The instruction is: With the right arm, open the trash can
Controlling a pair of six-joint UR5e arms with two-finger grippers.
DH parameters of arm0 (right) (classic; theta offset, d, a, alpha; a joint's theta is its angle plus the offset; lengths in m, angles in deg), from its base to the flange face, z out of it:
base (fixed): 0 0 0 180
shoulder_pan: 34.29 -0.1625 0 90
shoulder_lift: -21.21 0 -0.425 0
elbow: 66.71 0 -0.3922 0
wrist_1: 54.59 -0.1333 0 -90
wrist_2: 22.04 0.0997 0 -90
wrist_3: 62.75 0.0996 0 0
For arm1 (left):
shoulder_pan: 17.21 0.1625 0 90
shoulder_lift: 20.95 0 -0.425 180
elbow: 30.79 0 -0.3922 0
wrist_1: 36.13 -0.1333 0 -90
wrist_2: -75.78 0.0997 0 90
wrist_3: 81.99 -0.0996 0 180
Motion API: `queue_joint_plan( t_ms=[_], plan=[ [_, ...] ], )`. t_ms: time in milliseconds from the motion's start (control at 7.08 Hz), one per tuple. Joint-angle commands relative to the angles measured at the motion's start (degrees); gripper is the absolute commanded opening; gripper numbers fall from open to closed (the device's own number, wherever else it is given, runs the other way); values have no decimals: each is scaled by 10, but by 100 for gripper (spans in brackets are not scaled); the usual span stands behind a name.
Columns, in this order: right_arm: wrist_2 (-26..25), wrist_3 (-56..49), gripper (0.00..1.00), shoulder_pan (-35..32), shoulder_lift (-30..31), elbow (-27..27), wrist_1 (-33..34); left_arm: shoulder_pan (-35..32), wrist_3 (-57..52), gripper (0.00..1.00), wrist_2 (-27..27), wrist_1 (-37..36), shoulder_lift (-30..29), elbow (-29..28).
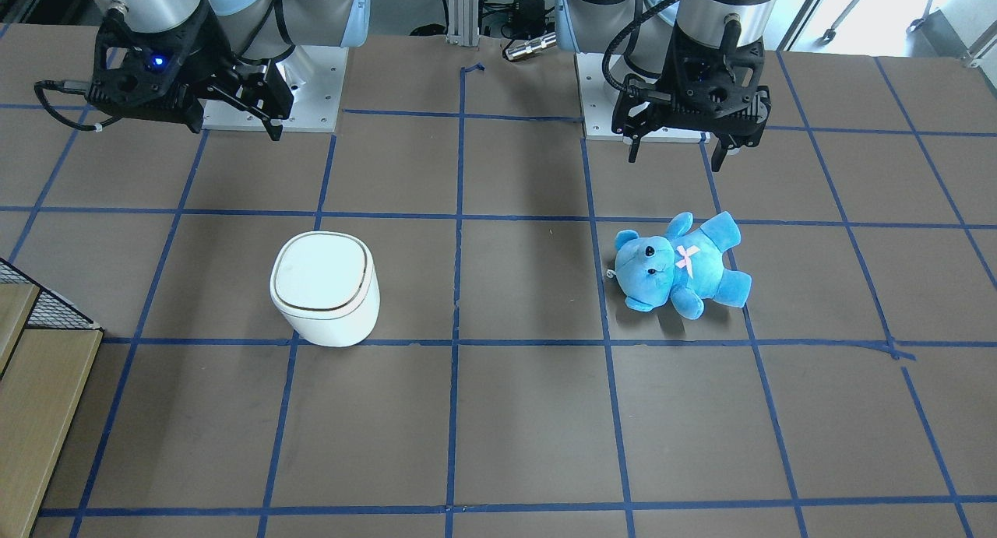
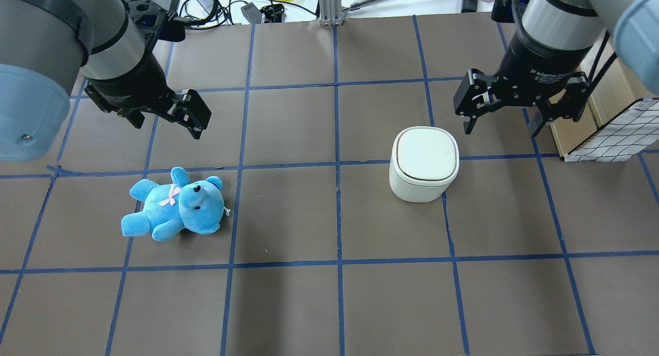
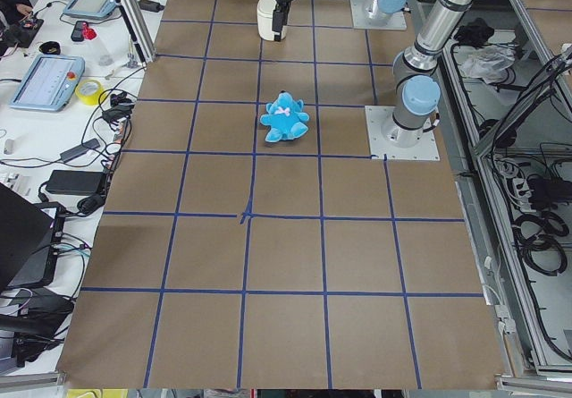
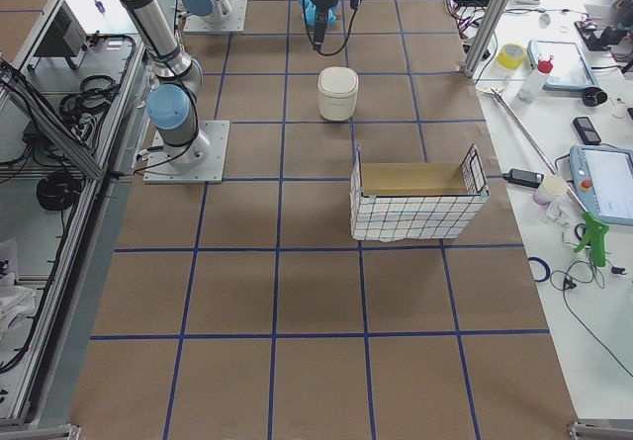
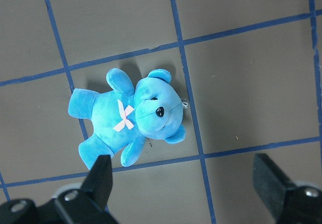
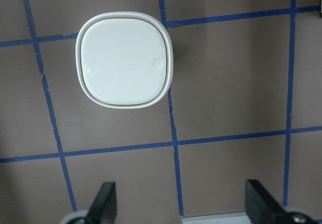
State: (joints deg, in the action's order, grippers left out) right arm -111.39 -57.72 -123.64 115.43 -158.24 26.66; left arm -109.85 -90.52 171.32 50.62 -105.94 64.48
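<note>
The white trash can [image 1: 325,298] stands on the brown table with its lid shut; it also shows in the overhead view [image 2: 425,163] and in the right wrist view [image 6: 123,65]. My right gripper [image 2: 507,121] hangs open and empty above the table, behind and to the right of the can, not touching it. In the right wrist view its fingertips [image 6: 105,199] frame the bottom edge with the can well ahead of them. My left gripper [image 2: 167,121] is open and empty above a blue plush bear [image 2: 175,204].
The blue bear [image 1: 681,264] lies on its back on the robot's left half of the table. A wire-mesh basket with wooden sides [image 2: 607,134] stands on the table's right half, close to my right gripper. Blue tape lines grid the table.
</note>
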Motion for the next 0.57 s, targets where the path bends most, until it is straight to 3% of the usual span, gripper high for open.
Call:
queue_joint_plan(
  t_ms=[0, 141, 283, 424],
  plan=[
    [-1, 2, 27, 0, -1, -1, 1, 0, 0, 100, 0, 0, 0, 0],
    [0, 3, 8, 0, -2, -1, 1, 0, 0, 100, 0, 0, 0, 0],
    [7, 9, 0, -2, -1, -1, 1, 0, 0, 100, 0, 0, 0, 0],
    [9, 9, 0, -2, -9, -1, 2, 0, 0, 100, 0, 0, 0, 0]
  ],
)
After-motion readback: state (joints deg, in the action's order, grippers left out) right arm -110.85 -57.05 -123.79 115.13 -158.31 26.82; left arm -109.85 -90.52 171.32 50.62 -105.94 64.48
